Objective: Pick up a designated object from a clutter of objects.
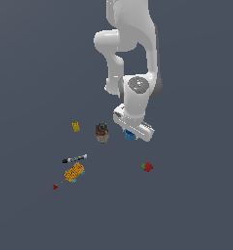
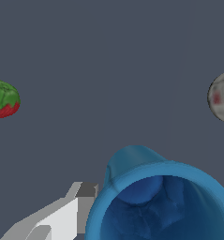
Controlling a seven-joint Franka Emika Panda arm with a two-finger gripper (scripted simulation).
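Note:
The bright blue cup (image 1: 130,137) stands upright under my hand, to the exterior view's right of the brown jar (image 1: 102,132). In the wrist view the cup (image 2: 160,206) fills the lower part, its dark hollow facing the camera. My gripper (image 1: 131,135) is lowered over it, with the cup between the jaws (image 2: 158,192). One grey finger (image 2: 66,213) lies against the cup's outer wall. The other finger is almost out of frame. The gripper looks shut on the cup, which sits at floor level.
The red strawberry (image 1: 147,167) lies nearer the camera on the exterior view's right and also shows in the wrist view (image 2: 3,99). The jar also shows in the wrist view (image 2: 222,96). A yellow block (image 1: 76,127), marker (image 1: 74,158), orange toy (image 1: 74,172) and tiny red bit (image 1: 55,186) lie left.

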